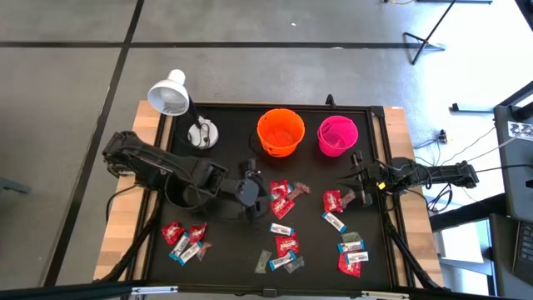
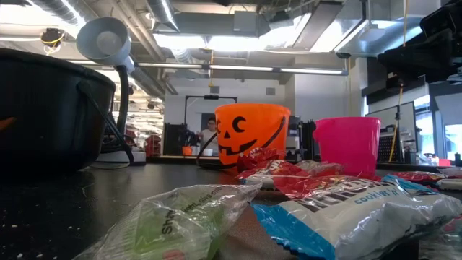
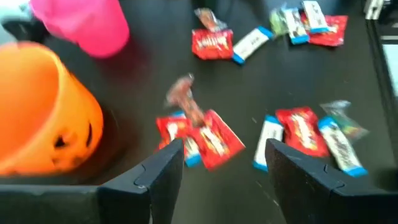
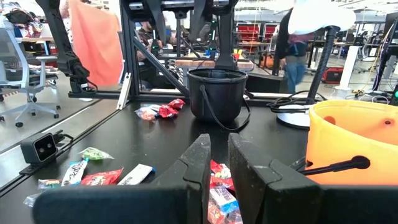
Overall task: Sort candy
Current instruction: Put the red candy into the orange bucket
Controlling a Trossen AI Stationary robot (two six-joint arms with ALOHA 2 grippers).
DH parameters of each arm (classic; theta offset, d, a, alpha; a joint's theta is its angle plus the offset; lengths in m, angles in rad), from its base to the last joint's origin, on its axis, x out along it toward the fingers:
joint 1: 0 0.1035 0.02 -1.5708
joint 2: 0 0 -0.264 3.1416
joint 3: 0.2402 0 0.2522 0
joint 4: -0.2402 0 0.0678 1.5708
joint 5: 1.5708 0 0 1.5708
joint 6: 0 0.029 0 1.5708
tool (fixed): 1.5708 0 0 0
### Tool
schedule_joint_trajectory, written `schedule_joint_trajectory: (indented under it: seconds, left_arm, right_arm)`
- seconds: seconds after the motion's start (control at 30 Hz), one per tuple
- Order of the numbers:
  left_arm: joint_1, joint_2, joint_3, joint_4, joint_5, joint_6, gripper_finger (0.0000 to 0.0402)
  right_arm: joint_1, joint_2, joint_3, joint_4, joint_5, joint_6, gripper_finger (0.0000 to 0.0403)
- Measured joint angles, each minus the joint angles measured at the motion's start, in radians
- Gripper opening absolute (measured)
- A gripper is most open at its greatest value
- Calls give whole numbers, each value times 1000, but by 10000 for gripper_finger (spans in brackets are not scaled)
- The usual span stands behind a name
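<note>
My left gripper (image 3: 221, 165), wide open and empty, hovers over overlapping red candy (image 3: 211, 138), risking a double pickup.

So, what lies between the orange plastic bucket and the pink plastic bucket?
Only bare black mat between orange plastic bucket and pink plastic bucket, seen in the high view.

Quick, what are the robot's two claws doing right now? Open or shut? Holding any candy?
Left gripper: open, holding nothing, hanging over the red candy near the orange bucket.
Right gripper: nearly shut, nothing seen between its fingers.
</note>
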Motion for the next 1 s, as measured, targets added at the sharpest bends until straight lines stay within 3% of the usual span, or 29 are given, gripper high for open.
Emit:
schedule_joint_trajectory:
  seconds: [0.27, 0.5, 0.73, 1.0]
  left_arm:
    - [-99, 0, 2, -161, 24, -204, 215]
    - [-215, 2, -36, -326, 54, -549, 215]
    - [-340, 2, -111, -335, 118, -870, 215]
    - [-445, 2, -277, -332, 191, -1187, 215]
  right_arm:
    - [0, 0, 0, 0, 0, 0, 58]
    - [0, 0, 0, 0, 0, 0, 58]
    - [0, 0, 0, 0, 0, 0, 58]
    - [0, 0, 0, 0, 0, 0, 58]
